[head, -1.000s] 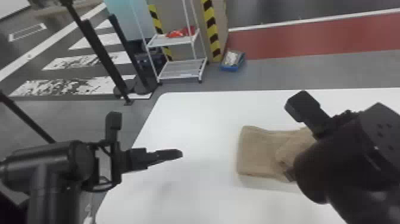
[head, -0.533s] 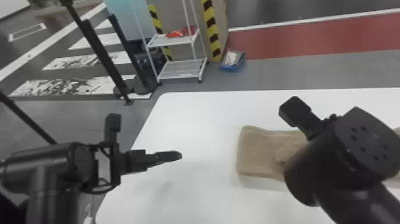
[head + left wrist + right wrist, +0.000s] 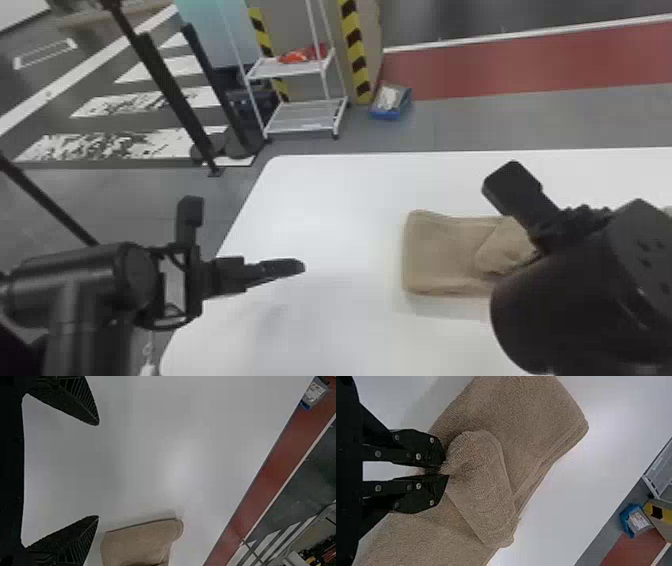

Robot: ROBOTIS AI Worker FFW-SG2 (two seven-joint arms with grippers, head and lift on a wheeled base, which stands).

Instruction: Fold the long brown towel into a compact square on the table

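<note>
The right pincer [image 3: 440,471] is pinching a tuft of towel [image 3: 437,255], whose length goes along the bench [image 3: 340,210]'s far edge, flat end toward the left edge.

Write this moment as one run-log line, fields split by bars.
Right gripper: shut on brown towel | left gripper: open, above table | towel: partly folded | compact square: unfinished

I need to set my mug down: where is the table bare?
Bare: the stretch between the left claw and the towel, and the strip between the towel and the table's far edge. Crowded: the right side, where the right claw pinches the towel.
</note>
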